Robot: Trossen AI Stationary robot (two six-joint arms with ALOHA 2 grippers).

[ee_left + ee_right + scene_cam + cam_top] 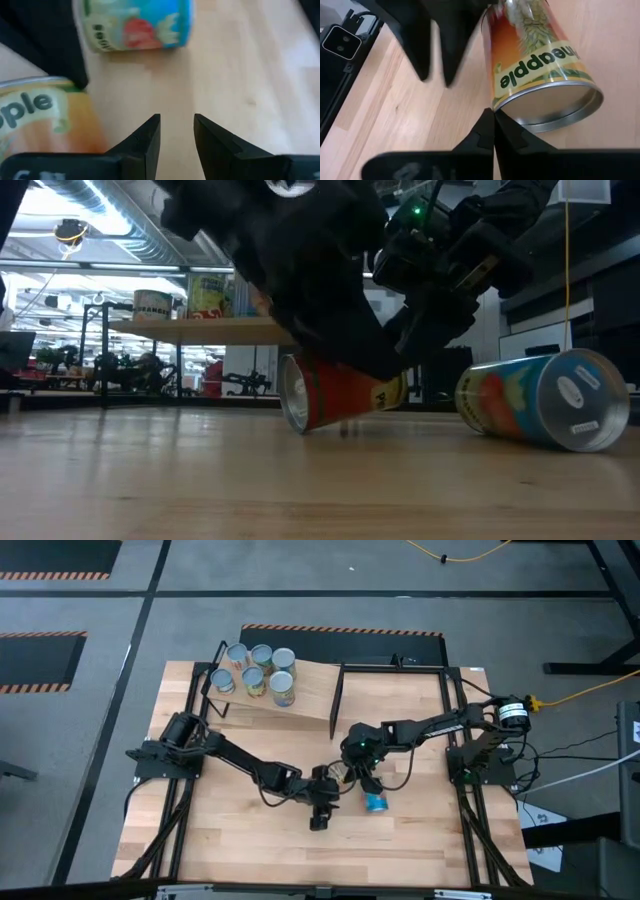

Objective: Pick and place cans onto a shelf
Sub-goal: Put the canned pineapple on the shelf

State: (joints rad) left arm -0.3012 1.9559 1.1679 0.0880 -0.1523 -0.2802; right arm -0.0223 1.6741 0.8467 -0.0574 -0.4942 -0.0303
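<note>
A red-orange pineapple can point(540, 75) lies on its side on the table; it also shows in the low view point(340, 395) and the left wrist view point(35, 117). A blue can point(376, 802) lies on its side beside it, toward the near edge; it shows in the low view point(545, 400) too. My right gripper point(494, 120) is shut, its tips at the pineapple can's silvery end rim. My left gripper point(177, 130) is slightly open and empty, right beside the pineapple can, pointing at the blue can point(135, 22). Several cans point(255, 670) stand on the tilted plywood shelf point(315, 690). My right gripper's shut fingertips point(487, 125) come level at the rim of the pineapple can's silvery end point(520, 112). I cannot tell whether they touch it. The can lies on its side on the table.
The shelf's black frame and upright divider point(337, 700) stand at the far side of the table. Both arms crowd the table's middle. Bare wooden tabletop point(250, 840) lies toward the near edge. The shelf with cans shows far off in the low view point(200, 330).
</note>
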